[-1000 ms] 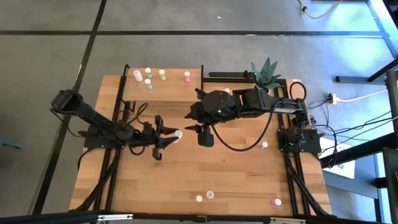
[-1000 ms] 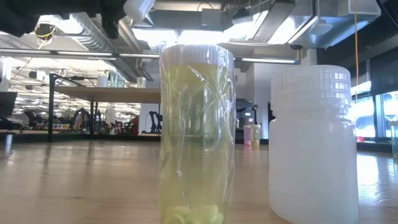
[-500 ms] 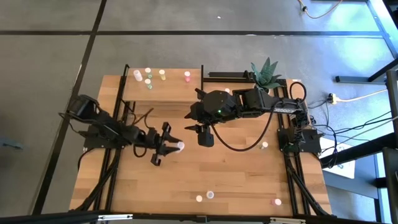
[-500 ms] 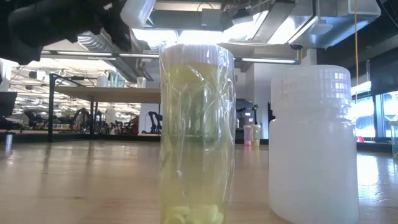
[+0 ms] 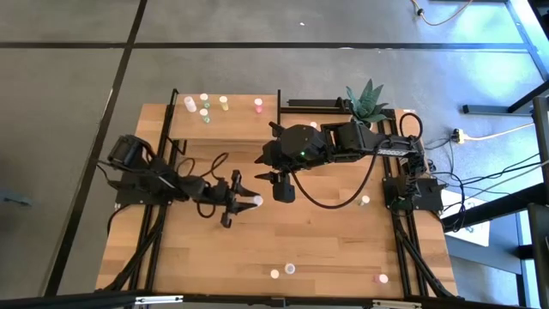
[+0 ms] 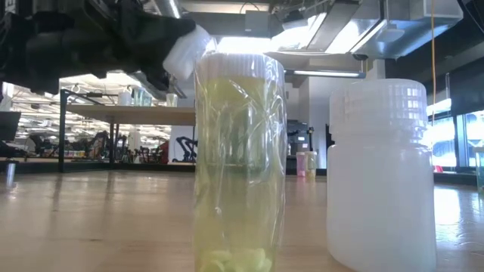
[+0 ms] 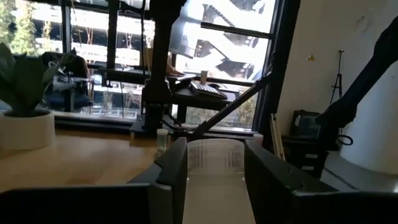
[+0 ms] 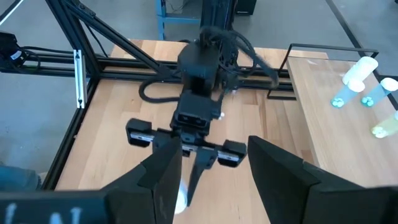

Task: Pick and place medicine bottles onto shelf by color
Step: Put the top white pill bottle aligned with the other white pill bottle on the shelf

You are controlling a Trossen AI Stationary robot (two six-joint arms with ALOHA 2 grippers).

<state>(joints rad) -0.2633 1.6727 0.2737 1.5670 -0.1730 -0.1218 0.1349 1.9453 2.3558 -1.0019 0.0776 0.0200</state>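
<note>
The left gripper (image 5: 244, 201) holds a white bottle (image 5: 256, 201) tight between its fingers, roughly upright, and the shelf (image 5: 225, 129) sits at the back left; the right gripper (image 5: 284, 190) hangs open.

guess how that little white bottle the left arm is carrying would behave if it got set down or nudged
The white bottle, clamped in the left tool, looks like thin plastic, so probably light and stiff. Its round body would likely roll if laid sideways. Standing upright, it looks narrow enough that a nudge could tip it.

White-top bottle (image 5: 256, 201) held mid-table; five bottles (image 5: 204, 106) upright on shelf (image 5: 240, 129).
</note>
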